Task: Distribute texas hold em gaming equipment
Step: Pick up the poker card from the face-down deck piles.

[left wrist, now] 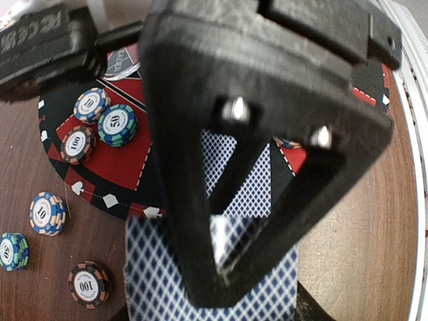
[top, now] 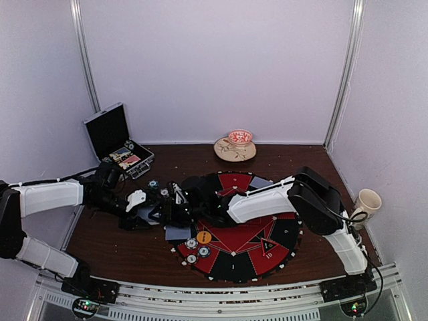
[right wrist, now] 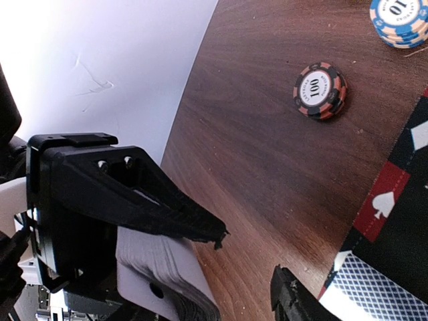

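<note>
My left gripper (top: 148,212) is shut on a deck of blue diamond-backed playing cards (left wrist: 150,267), held just left of the round mat. My right gripper's finger covers the deck's middle in the left wrist view. My right gripper (top: 176,199) reaches across the mat and hangs open and empty (right wrist: 254,267) over bare wood close to the left gripper. One card (top: 177,233) lies at the mat's left edge (left wrist: 251,184). Three chips (left wrist: 118,125) and an orange disc (top: 204,237) sit on the mat. Loose chips (left wrist: 47,214) lie on the wood, with a 100 chip (right wrist: 320,90) near the right gripper.
The round red-and-black mat (top: 267,247) covers the table's middle. An open black case (top: 115,139) stands at the back left. A bowl on a coaster (top: 237,143) sits at the back. A cup (top: 366,200) stands at the right edge.
</note>
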`<state>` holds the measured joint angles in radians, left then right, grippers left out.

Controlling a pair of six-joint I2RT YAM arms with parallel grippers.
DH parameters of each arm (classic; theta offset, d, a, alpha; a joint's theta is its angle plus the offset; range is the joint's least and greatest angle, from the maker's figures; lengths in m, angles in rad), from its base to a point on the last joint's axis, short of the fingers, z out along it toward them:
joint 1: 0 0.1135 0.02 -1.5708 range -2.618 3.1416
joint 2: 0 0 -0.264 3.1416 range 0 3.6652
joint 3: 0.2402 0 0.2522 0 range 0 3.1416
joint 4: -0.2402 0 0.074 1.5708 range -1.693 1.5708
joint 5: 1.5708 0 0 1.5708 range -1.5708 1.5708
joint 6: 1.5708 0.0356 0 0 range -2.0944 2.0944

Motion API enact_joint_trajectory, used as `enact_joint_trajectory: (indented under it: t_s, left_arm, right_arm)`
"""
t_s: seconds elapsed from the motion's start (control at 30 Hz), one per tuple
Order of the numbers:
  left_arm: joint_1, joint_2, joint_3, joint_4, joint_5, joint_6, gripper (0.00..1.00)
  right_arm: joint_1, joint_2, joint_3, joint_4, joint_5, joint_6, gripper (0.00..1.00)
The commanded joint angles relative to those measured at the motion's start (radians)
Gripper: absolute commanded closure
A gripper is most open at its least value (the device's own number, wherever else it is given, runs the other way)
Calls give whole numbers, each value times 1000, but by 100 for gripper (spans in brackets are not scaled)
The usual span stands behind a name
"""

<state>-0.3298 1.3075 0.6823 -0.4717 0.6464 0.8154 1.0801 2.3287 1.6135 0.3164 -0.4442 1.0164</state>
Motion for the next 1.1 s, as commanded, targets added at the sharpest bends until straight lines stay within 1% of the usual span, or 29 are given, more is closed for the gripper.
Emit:
enact_joint_trajectory:
  t_s: [0.0,0.13,0.37,0.57,0.9,0.97,1.07]
  left_arm:
    - [3,-8,5,22,36,11,48]
    - [3,-4,5,21,36,12,48]
    - [3,4,5,21,35,13,48]
    - [4,10,6,22,33,14,48]
    - [5,13,6,21,36,14,48]
    - [4,14,6,22,35,14,48]
    - [4,15,6,22,33,14,48]
  right_arm:
    - [-30,-60,-81,-87,71,-31,48]
    - [-31,-80,-99,-65,61,-39,52]
    - [-21,-96,-102,54,-61,-17,65]
    - [-15,-124,-106,55,-70,-28,75]
    - [-14,-162,-125,34,-56,-53,78]
    - [-14,-163,-126,39,-62,-51,80]
    - [-15,-162,-129,56,-74,-43,87]
